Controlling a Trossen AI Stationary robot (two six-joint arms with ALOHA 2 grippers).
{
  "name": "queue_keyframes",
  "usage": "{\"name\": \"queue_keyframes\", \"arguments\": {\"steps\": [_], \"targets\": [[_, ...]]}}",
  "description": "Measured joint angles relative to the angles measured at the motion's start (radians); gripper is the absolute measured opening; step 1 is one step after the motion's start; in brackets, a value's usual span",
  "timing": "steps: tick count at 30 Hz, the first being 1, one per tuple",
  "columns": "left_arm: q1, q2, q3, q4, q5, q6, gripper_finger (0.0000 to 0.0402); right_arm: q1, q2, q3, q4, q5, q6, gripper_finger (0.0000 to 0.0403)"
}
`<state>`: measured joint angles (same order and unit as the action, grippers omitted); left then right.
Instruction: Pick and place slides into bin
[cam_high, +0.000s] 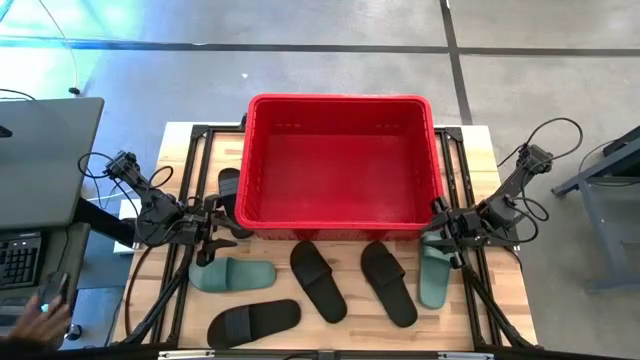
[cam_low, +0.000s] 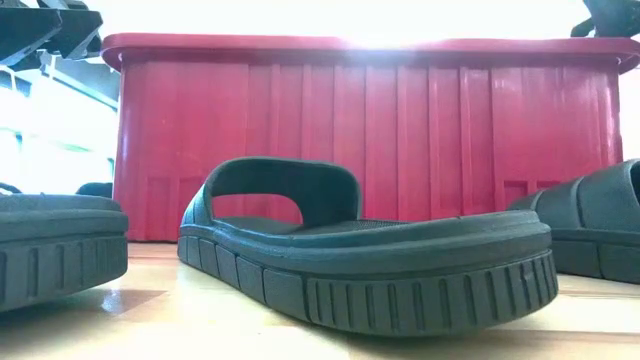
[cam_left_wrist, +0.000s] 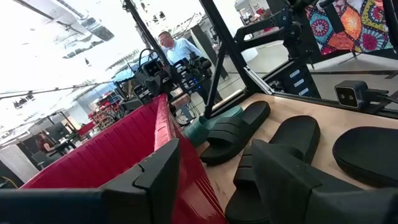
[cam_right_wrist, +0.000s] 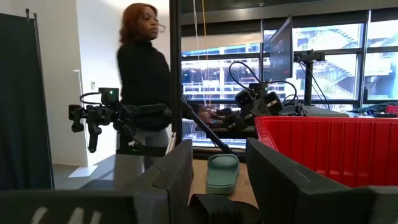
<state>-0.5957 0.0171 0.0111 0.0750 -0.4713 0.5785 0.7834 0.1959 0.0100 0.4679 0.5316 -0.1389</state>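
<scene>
The red bin (cam_high: 340, 165) stands at the far middle of the wooden table and is empty inside. In front of it lie a sage-green slide (cam_high: 232, 274), three black slides (cam_high: 253, 322) (cam_high: 317, 281) (cam_high: 388, 282) and a second sage-green slide (cam_high: 434, 272), all sole down. Another black slide (cam_high: 228, 185) lies left of the bin. My left gripper (cam_high: 215, 235) is open at the bin's near left corner, above the table. My right gripper (cam_high: 440, 240) is open at the bin's near right corner, over the right green slide's far end. Neither holds anything.
The bin's front wall (cam_low: 370, 130) rises behind the black slides (cam_low: 360, 250). A black frame runs along the table's edges (cam_high: 190, 170). A desk with a laptop (cam_high: 40, 160) stands left of the table, with a person's hand (cam_high: 45, 315) near it. People (cam_right_wrist: 143, 81) stand in the room beyond.
</scene>
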Motion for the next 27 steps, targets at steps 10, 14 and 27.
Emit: {"name": "queue_keyframes", "arguments": {"steps": [10,14,27], "targets": [[0.0,0.0,0.0,0.0,0.0,0.0,0.0184,0.0,0.0,0.0,0.0,0.0,0.0,0.0139],[0.0,0.0,0.0,0.0,0.0,0.0,0.0184,0.0,0.0,0.0,0.0,0.0,0.0,0.0139],[0.0,0.0,0.0,0.007,-0.017,0.083,0.0184,0.0,0.0,0.0,0.0,0.0,0.0,0.0139]]}}
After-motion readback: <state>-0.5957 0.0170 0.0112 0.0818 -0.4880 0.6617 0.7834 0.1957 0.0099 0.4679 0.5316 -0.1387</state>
